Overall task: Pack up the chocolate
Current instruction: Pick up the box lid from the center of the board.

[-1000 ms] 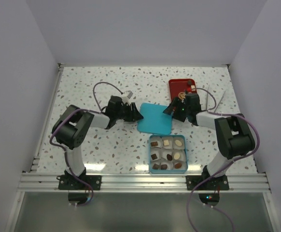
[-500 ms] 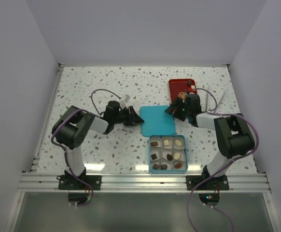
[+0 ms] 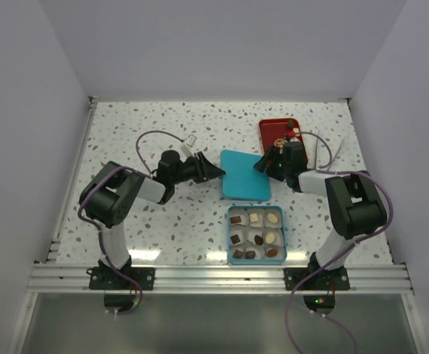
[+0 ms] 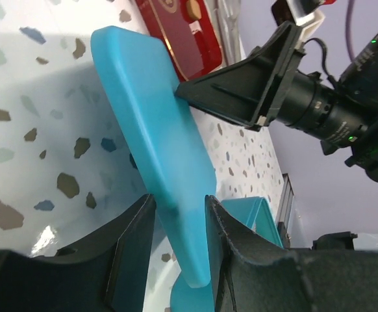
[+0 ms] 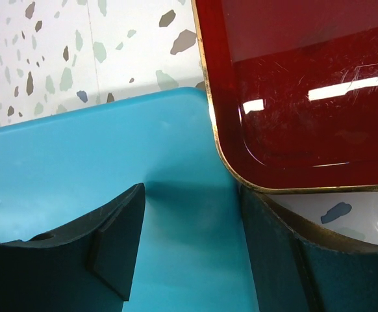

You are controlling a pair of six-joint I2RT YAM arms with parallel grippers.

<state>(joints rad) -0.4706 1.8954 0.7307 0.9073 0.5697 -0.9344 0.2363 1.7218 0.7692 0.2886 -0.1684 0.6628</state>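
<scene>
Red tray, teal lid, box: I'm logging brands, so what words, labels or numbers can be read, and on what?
No text is readable.
The red tray bears a gold emblem, too small and cropped to read.
The teal lid and teal box show no print.

Teal lid [image 3: 245,175] just beside gold-rimmed red tray [image 3: 270,131] on speckled table [image 3: 141,125]; teal box [image 3: 229,234] nr front edge

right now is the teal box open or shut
Open: the teal box shows its chocolates from above; its lid is off, clamped in the left gripper.
</scene>
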